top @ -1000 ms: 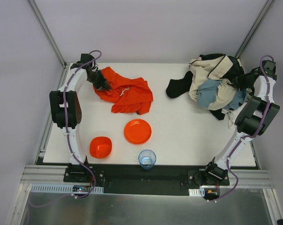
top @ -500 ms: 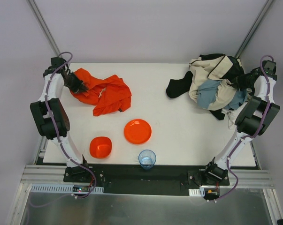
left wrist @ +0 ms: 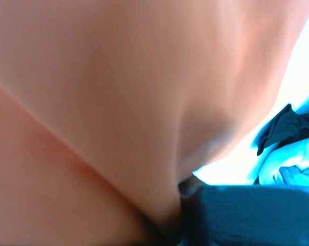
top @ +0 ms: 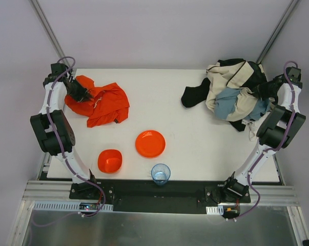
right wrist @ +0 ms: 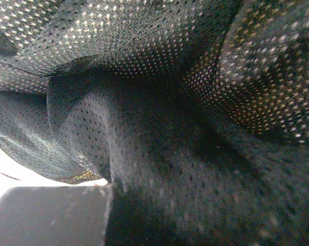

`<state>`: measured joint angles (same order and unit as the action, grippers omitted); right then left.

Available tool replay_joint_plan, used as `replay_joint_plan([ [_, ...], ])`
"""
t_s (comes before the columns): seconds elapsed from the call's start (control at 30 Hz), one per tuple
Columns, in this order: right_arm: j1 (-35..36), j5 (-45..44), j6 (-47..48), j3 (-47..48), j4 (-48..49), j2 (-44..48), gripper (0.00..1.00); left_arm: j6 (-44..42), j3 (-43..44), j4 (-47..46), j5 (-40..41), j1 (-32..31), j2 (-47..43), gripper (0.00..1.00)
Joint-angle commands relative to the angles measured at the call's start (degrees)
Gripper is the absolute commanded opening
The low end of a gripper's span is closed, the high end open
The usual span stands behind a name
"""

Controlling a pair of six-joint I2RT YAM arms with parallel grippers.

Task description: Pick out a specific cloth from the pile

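Note:
The orange-red cloth [top: 105,102] lies crumpled at the table's far left, well apart from the pile [top: 236,92] at the far right. My left gripper [top: 78,93] is shut on the cloth's left edge. In the left wrist view the cloth [left wrist: 118,102] fills nearly the whole frame beside one dark finger [left wrist: 246,215], and the pile [left wrist: 292,148] shows far off. My right gripper [top: 267,87] is buried in the pile's right side. Its wrist view shows only black mesh fabric [right wrist: 185,128] pressed against one grey finger [right wrist: 46,215]; the jaws look shut on the mesh.
An orange plate [top: 150,143], an orange bowl [top: 109,160] and a clear blue cup [top: 160,173] stand near the front of the table. A black cloth [top: 195,96] trails from the pile's left side. Grey walls close in on both sides.
My left gripper has dragged the orange-red cloth leftward, from mid-left of the table to the far left edge. The right arm and the pile have not moved.

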<state>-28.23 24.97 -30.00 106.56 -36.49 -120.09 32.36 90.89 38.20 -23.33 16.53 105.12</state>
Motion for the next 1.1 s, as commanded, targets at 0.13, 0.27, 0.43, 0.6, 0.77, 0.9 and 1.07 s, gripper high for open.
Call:
replay_joint_plan([
  [0.13, -1.65, -0.1, 3.54, -0.74, -3.15, 2.93, 0.05, -1.95, 0.51, -0.49, -0.84, -3.17, 0.26, 0.57],
  [0.27, -1.65, 1.13, 4.51, -0.74, -3.85, 3.11, 0.12, -2.04, 0.43, -0.4, -0.05, -4.49, -0.44, 0.9],
  [0.43, -1.65, 1.48, 4.86, -1.88, -3.85, 4.6, 0.23, -2.3, 1.83, -0.49, -2.24, -6.25, -0.44, 0.99],
  [0.6, -1.65, 0.17, 6.53, -2.41, -4.64, 6.88, 0.44, -2.48, 4.02, -0.49, -4.17, -8.44, 0.7, 0.99],
  [0.77, -1.65, -2.82, 8.46, -2.85, -6.93, 9.87, 0.69, -3.35, 6.84, -0.49, -5.23, -12.66, 2.63, 0.99],
  [0.9, -1.57, -5.1, 10.04, -2.24, -9.29, 12.07, 0.8, -3.53, 9.03, -0.4, -5.84, -15.65, 4.56, 0.99],
  [1.07, -1.39, -8.0, 11.98, 0.13, -14.39, 15.06, 0.87, -3.0, 11.14, -0.32, -6.72, -16.36, 5.36, 0.99],
])
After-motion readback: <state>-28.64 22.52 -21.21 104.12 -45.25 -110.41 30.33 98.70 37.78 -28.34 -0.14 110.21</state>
